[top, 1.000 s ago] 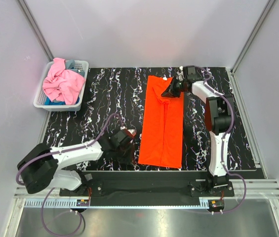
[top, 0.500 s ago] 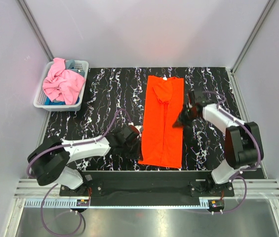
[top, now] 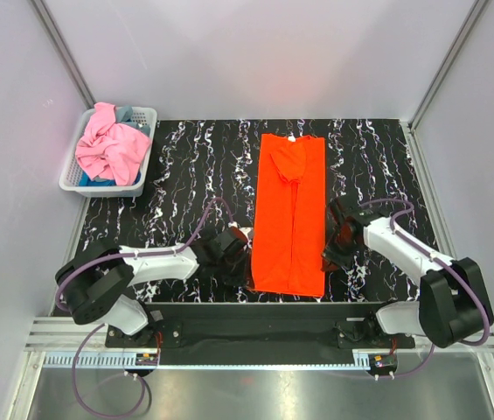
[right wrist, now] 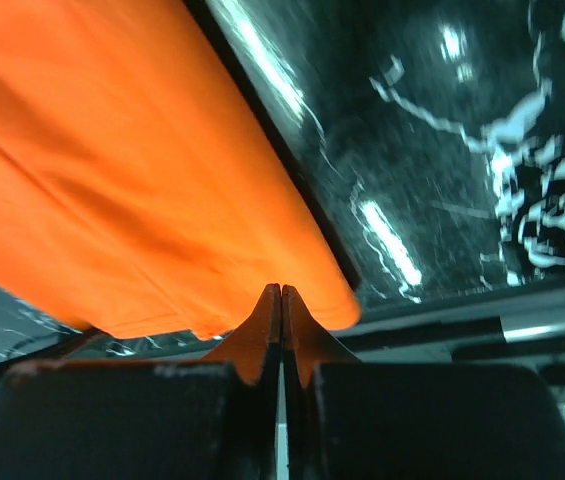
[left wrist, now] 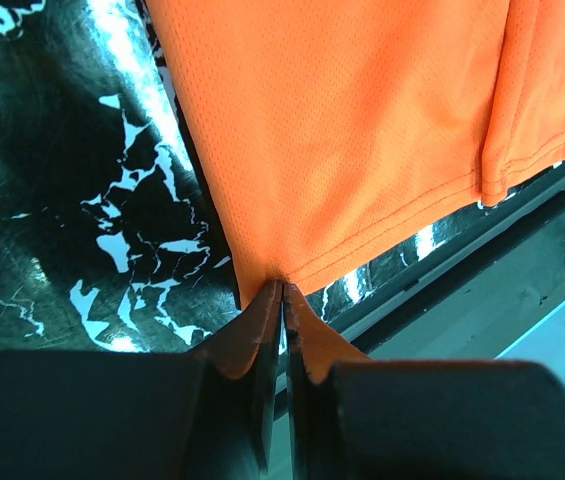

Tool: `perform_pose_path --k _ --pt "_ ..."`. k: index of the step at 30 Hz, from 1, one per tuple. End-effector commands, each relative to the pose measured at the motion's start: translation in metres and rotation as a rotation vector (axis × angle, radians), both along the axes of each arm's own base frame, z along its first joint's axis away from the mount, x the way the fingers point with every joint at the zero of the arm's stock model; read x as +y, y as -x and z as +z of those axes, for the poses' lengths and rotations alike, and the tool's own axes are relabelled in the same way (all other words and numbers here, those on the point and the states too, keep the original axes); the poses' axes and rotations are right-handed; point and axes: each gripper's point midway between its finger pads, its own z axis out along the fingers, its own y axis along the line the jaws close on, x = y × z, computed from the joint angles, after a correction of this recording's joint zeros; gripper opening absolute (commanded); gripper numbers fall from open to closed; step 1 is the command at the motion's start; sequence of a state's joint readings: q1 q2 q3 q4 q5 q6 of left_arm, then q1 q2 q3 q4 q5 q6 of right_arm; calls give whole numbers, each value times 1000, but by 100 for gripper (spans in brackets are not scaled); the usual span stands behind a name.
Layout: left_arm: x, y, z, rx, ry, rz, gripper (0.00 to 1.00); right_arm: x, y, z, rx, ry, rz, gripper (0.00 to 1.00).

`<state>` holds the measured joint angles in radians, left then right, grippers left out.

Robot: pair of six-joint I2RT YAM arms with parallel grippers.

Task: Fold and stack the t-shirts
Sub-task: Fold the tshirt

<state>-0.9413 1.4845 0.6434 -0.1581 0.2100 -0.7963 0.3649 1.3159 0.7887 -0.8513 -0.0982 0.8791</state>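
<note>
Top external: plain bright orange cloth t-shirt (top: 290, 219) lies in a long narrow strip, mid black marbled surface (top: 185, 175).
Left end effector (left wrist: 282, 287): pinched tight on near-left hem corner.
Right end effector (right wrist: 281, 290): pinched on near-right corner.
White plastic lattice basket (top: 70, 178): far left, holds crumpled light pink t-shirt (top: 107, 149) and blue-grey t-shirt (top: 126, 114).
Progress: early. Orange crosswise fold pending, two shirts untouched, no stack.
</note>
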Motion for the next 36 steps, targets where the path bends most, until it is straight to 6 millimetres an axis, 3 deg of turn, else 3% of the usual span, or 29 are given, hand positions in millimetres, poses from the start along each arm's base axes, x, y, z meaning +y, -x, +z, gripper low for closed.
perform_pose_path --k 1,15,20,29,36 --pt "12 5 -18 7 -65 8 11 -7 24 -9 67 73 -78 0" --pt "18 12 -20 11 -87 14 12 -2 43 -25 89 85 -113 0" --pt "20 14 -25 20 -101 19 12 -5 54 -39 126 111 -119 0" --pt "23 18 -22 24 -104 31 13 -12 52 -40 118 191 -105 0" --pt "12 17 -3 8 -44 14 27 -10 43 -23 85 196 -81 0"
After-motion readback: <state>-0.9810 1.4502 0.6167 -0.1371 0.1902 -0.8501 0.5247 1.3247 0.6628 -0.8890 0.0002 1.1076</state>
